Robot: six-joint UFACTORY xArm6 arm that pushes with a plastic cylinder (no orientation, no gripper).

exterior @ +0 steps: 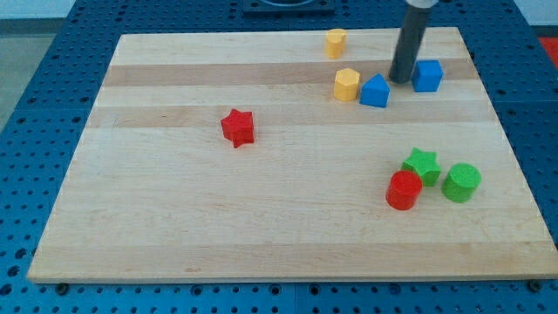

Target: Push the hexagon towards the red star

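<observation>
The yellow hexagon (347, 84) lies at the view's upper right on the wooden board. The red star (237, 127) lies left of centre, well down and to the left of the hexagon. My tip (400, 80) stands to the right of the hexagon, between a blue house-shaped block (375, 91) and a blue cube (426, 75). The blue house-shaped block sits between my tip and the hexagon, touching or nearly touching the hexagon's right side.
A yellow heart-shaped block stands near the board's top edge. A green star (422, 164), a red cylinder (404, 190) and a green cylinder (461, 182) cluster at the lower right. The board's right edge (506, 148) is close to them.
</observation>
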